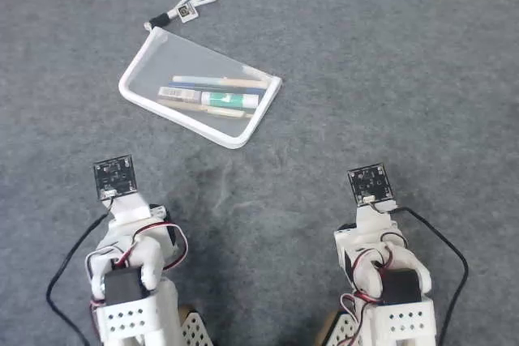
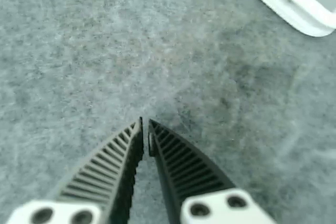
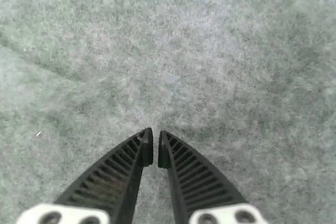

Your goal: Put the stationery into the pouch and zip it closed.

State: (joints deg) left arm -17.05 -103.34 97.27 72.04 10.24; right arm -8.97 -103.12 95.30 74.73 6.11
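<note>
High view: stationery point(image 1: 217, 100) inside pouch point(image 1: 154, 79); left gripper point(image 2: 145, 127), right gripper point(image 3: 155, 136) closed, empty. Zip closure unclear: pin pouch, draw zip tab point(image 1: 152, 25) fully.

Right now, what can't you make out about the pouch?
Zip: high view, too small to tell whether fully closed.
Stationery: high view, pieces overlap behind the cloudy pouch wall; count unclear.
Pouch corner: left wrist view, rest cut off by the picture edge.
</note>
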